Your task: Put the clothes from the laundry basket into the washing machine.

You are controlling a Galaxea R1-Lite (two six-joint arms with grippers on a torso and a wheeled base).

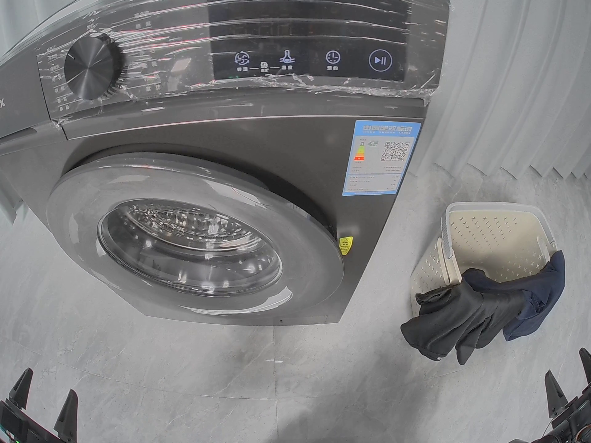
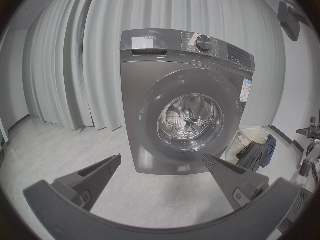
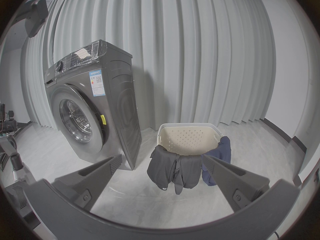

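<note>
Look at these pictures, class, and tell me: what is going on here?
A two-armed robot faces a washing machine whose round door looks shut. Beside it on the floor, to the robot's right, stands a white laundry basket with a dark grey garment and a navy garment draped over its near rim. The left gripper and right gripper hang low, open and empty, touching nothing. No clothes have been picked up yet.

Before me, the grey front-loading washing machine (image 1: 246, 124) with its door (image 1: 191, 247) shut; beside it, a white perforated plastic laundry basket (image 1: 492, 206) — charcoal and navy clothes (image 1: 458, 321) draped over its rim.
</note>
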